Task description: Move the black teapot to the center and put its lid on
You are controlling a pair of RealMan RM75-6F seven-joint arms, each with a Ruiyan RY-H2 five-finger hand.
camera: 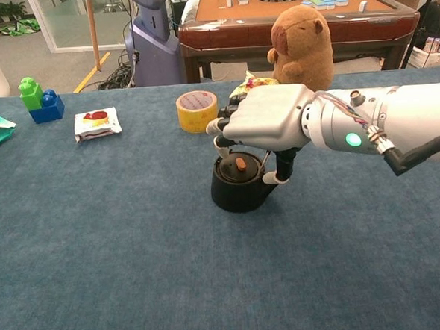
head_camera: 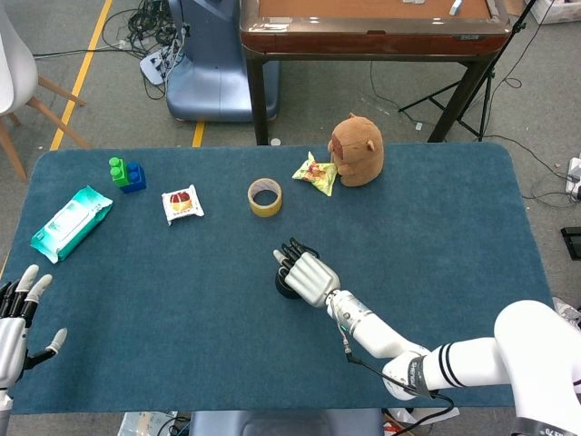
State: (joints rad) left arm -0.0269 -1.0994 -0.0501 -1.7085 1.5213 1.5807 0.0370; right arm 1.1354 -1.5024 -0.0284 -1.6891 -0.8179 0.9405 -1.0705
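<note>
The black teapot [camera: 235, 195] stands near the middle of the blue table [head_camera: 454, 227], its lid [camera: 239, 166] with an orange knob seated on top. My right hand [camera: 266, 126] hovers right over it, fingers stretched across the lid and the thumb hanging down by the spout. The handle is hidden behind the palm, and I see no grip on it. From the head view, the right hand [head_camera: 307, 272] covers most of the teapot [head_camera: 282, 285]. My left hand [head_camera: 16, 322] hovers above the table's near left corner, fingers spread and empty.
Behind the teapot lie a yellow tape roll [head_camera: 264, 197], a green-yellow snack packet [head_camera: 316, 173] and a brown capybara plush [head_camera: 357, 150]. Further left are a red-printed snack bag [head_camera: 182, 203], green and blue blocks [head_camera: 127, 173] and a teal wipes pack [head_camera: 71, 221].
</note>
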